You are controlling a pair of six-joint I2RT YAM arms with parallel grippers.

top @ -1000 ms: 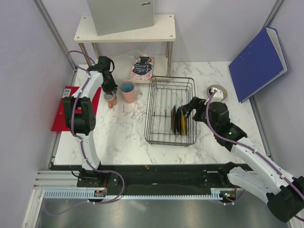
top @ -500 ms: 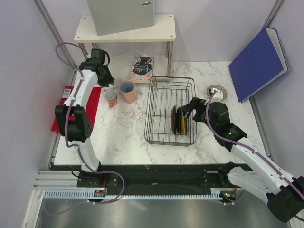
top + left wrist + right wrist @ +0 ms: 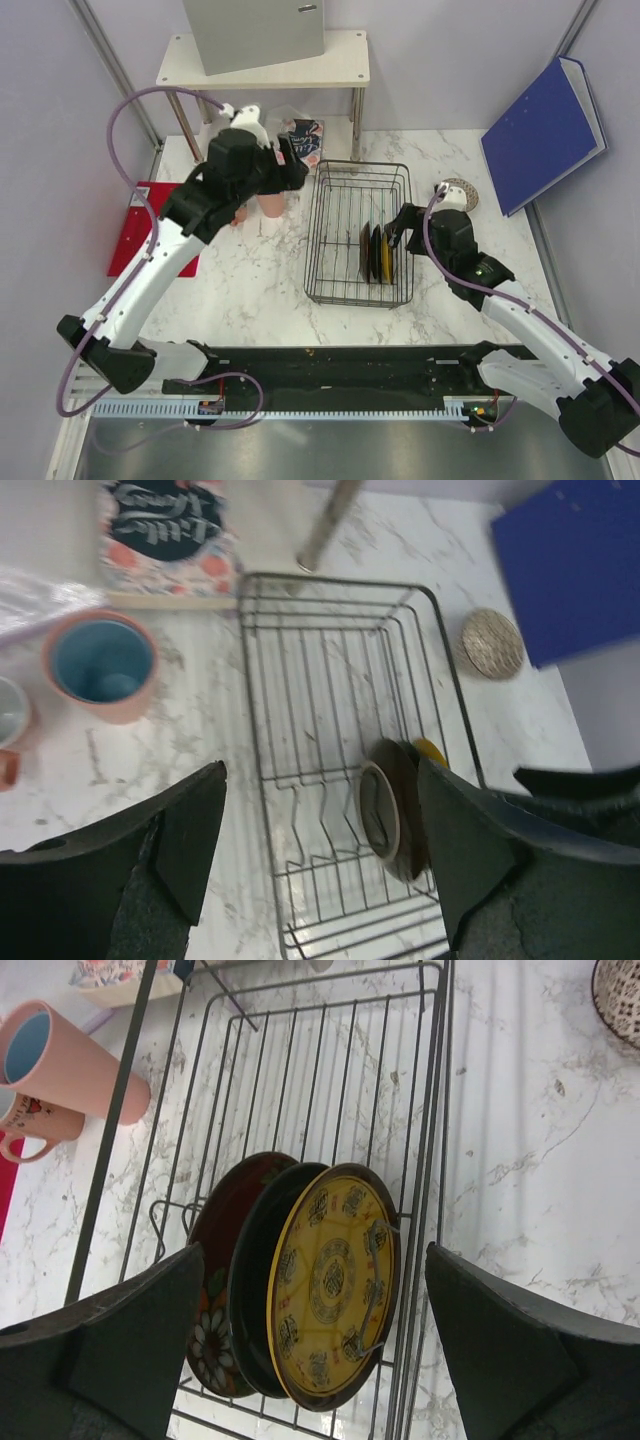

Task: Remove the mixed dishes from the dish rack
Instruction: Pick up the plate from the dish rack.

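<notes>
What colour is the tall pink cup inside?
Blue; the cup shows it best in the left wrist view.

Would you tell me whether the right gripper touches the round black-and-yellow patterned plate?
Apart. The right wrist view shows gaps between the plate and both fingers of the right gripper.

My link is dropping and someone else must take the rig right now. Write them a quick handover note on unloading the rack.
Grippers: the left gripper is open and empty, raised near the left edge of the rack. The right gripper is open and empty, aimed at the plates.
Done: the tall pink cup and small mug stand on the table left of the rack; the speckled bowl sits to its right.
Left: three plates upright in the rack, the red floral plate, black plate and yellow-patterned plate.
</notes>
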